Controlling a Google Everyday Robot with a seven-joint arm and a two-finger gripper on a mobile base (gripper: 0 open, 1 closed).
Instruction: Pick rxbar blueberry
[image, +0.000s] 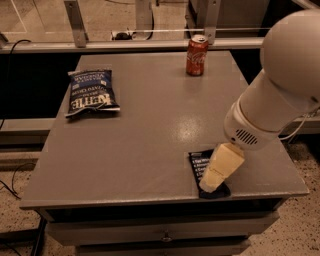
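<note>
The rxbar blueberry (199, 162) is a small flat dark navy wrapper with white text. It lies near the front right edge of the grey table (150, 125). My gripper (212, 186) hangs from the big white arm at the right and sits directly over the bar, covering most of it. Only the bar's far left corner and a bit of its near end show.
A dark blue Kettle chip bag (92, 93) lies at the table's left back. A red soda can (197, 55) stands upright at the back, right of centre. The table's front edge runs just below the bar. A metal rail and posts stand behind the table.
</note>
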